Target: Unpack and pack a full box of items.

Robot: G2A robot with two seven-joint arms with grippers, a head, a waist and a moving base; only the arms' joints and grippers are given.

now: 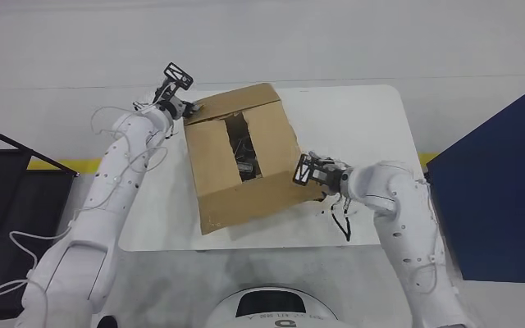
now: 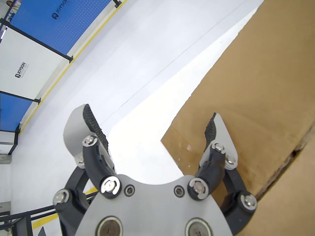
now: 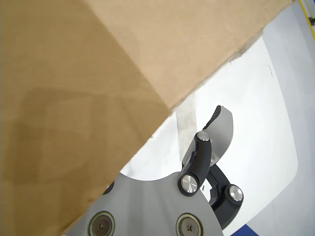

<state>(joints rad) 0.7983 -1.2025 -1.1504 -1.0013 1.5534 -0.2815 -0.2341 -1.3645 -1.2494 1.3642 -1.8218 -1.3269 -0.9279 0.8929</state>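
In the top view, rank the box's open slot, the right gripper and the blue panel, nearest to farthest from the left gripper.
From the left gripper:
1. The slot, middle of the box top.
2. The right gripper, at the box's right corner.
3. The blue panel, off the table, far right.

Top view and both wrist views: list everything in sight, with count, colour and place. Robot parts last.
cardboard box: one, brown, mid-table, top flaps parted by a gap.
items in the box: count unclear, dark, seen through the gap.
table: one, white, under the box.
tape strip: one, pale, hanging off the box's edge beside the right gripper's finger.
partition panels: several, blue and white, in the room behind.
left gripper: one, silver and black, open, at the box's far left corner.
right gripper: one, silver and black, open, at the box's right edge.
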